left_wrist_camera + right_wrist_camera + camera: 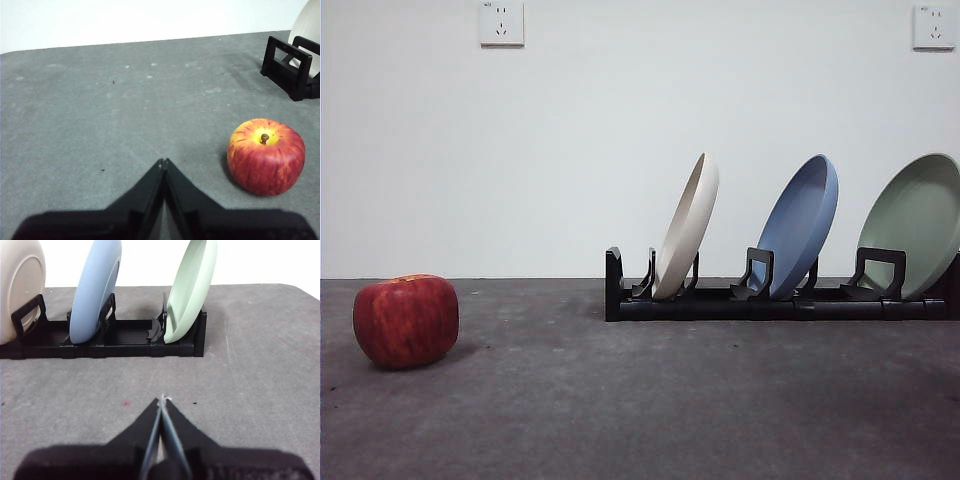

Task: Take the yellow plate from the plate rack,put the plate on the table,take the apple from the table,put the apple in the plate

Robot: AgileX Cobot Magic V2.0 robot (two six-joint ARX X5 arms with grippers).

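yellow plate (687,226): cream, I see it standing tilted in the end slot of the plate rack (720,300), the slot nearest the apple; not yet taken out.
plate rack: black, sits on the table (620,400); also holds a blue plate (802,225) in the middle and a pale green plate (917,222) at the far end, all leaning the same way.
apple (406,320): red, on the table, well apart from the rack, stem up.
left gripper (163,162): my left claw is closed, empty, low over bare table just beside the apple.
right gripper (162,400): closed, empty, facing the rack, roughly between the blue and green plates.
wall: two sockets (501,22).
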